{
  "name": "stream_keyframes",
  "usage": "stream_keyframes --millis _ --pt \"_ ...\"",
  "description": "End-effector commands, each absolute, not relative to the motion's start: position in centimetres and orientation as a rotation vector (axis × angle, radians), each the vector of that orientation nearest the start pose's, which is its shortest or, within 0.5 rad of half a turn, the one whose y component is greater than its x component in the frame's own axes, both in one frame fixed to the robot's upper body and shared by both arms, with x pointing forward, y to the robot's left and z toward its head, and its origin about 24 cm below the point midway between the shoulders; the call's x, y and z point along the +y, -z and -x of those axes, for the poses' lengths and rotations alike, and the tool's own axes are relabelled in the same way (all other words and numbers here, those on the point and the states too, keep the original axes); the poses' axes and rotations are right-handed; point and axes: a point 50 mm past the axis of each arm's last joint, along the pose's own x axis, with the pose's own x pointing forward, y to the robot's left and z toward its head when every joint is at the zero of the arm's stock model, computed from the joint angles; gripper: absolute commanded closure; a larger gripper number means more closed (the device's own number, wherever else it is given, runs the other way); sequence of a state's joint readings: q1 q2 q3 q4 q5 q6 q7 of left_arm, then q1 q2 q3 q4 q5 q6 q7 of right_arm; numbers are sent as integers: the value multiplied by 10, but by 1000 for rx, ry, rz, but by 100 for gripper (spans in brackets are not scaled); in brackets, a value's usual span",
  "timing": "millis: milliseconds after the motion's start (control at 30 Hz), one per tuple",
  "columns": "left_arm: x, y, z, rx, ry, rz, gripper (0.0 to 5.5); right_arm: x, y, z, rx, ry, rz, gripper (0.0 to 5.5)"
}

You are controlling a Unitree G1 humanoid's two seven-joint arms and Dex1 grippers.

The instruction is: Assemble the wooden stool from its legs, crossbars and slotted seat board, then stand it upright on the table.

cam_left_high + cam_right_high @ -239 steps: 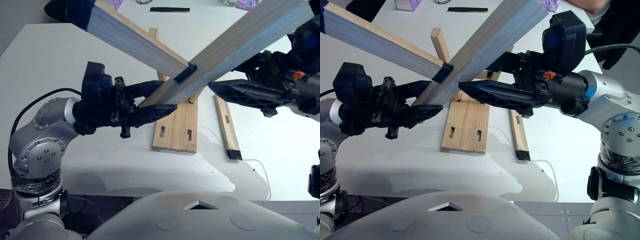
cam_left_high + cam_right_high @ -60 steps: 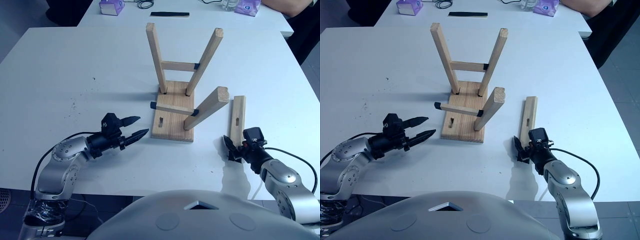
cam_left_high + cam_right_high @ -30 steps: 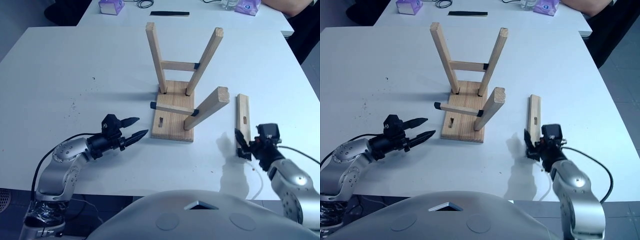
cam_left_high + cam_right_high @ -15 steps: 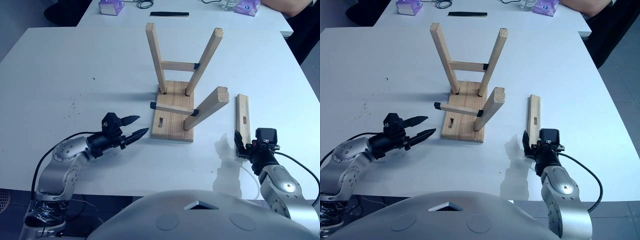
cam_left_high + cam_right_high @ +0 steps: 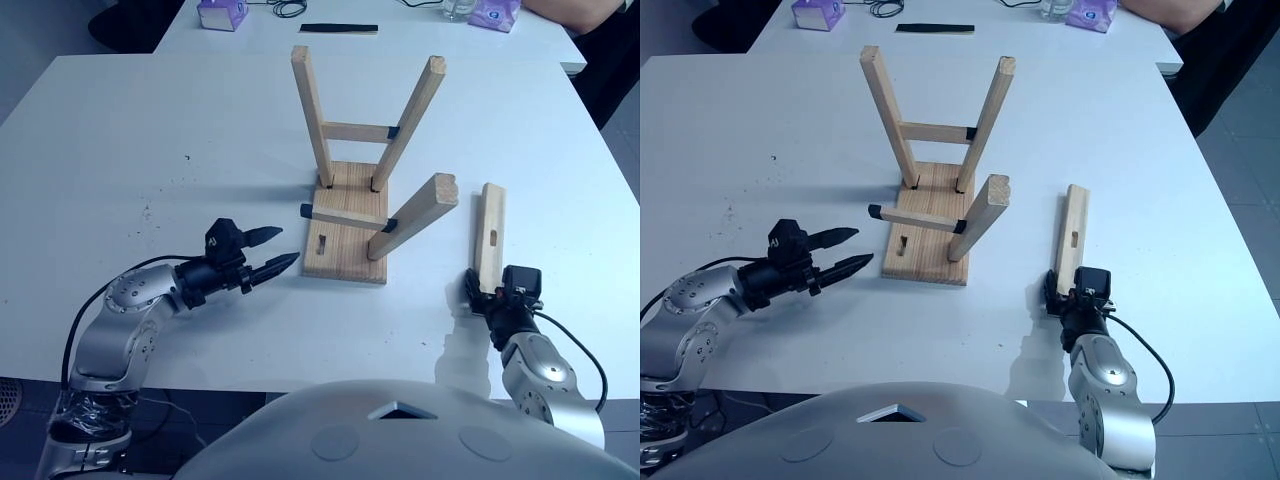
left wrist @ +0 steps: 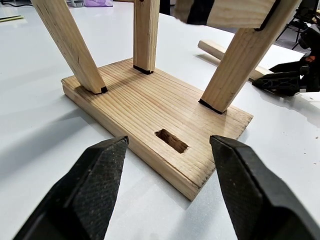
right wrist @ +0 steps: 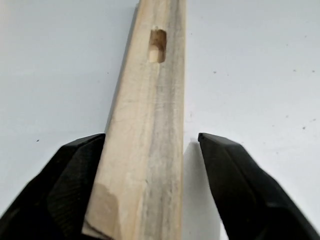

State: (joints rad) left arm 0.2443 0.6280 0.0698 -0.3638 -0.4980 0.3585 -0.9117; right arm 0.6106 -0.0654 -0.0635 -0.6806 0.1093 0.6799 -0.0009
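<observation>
With the loose leg (image 5: 489,237) shifted toward the right edge of the table (image 5: 150,130), the released right pincer (image 7: 150,137) is straddling its near end for pickup, the left pincer (image 5: 283,246) idling open.

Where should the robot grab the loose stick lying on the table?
Probably at the near end of the stick, short of the slot, squeezing its two long sides. It lies flat and narrow, pointing away from the robot, so the right tool, open there with a finger each side, can close from the near end.
</observation>
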Motion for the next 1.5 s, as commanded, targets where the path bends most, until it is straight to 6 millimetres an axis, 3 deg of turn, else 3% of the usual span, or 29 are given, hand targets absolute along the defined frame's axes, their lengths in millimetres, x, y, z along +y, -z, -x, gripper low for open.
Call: stream_keyframes --millis 33,200,333,467,633,700,833,933,1067,1267,1500 --pt "206 -75 -188 302 961 -17 247 -192 -23 -119 605 167 -48 290" --pt "209 -79 -195 273 915 -7 247 -198 -27 -128 572 167 -37 345" --pt "212 -85 -198 240 867 -1 247 -205 -35 -140 519 149 4 345" --pt "217 -107 -203 170 802 -4 247 -216 -55 -159 392 114 54 345" --pt "214 -178 -219 -81 803 113 247 -237 -112 -201 73 17 100 345" --pt "207 -204 -219 -172 886 197 279 -236 -144 -216 -85 -90 70 345" --pt "185 -228 -218 -202 1045 193 326 -211 -209 -220 -326 -494 -59 345" --pt "172 -241 -213 -216 1166 221 327 -184 -238 -211 -350 -863 -106 345" --pt "162 -254 -206 -225 1298 222 267 -167 -251 -198 -263 -1181 -122 345" --pt "152 -269 -200 -256 1400 296 178 -154 -248 -183 -131 -1383 -151 345" --pt "149 -279 -189 -289 1491 353 176 -152 -243 -173 -28 -1494 -142 345"
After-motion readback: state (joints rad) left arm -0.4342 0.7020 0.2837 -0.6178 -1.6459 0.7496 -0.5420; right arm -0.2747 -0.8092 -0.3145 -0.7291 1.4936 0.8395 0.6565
